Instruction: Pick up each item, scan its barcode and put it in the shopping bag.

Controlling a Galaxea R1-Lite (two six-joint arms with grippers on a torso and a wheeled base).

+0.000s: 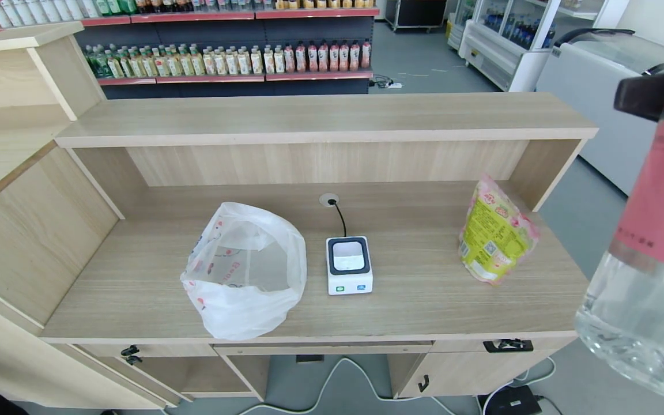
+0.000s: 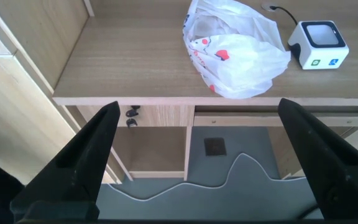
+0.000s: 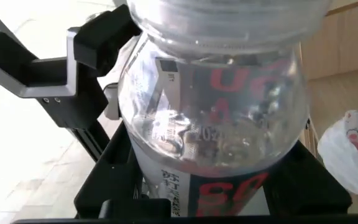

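The right pincer [image 3: 210,186] grips a slick bottle [image 3: 216,112] that could slip before reaching the scanner [image 1: 349,264]. The left pincer [image 2: 197,158] gapes open.

Bottle [image 1: 652,230] is clear with a pink-red label. Bag [image 1: 245,271] is see-through white, red print. Scanner [image 1: 349,266] white, dark frame. Pouch [image 1: 496,233] yellow-green and pink. Counter [image 1: 424,302] pale wood-grain.

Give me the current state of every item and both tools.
shopping bag: mouth open, slumped on the counter.
scanner: flat on the counter, window up, cabled.
snack pouch: lying at the counter's right end, not grasped.
bottle: lifted off the counter, held.
right tool: shut on bottle.
left tool: open, empty.
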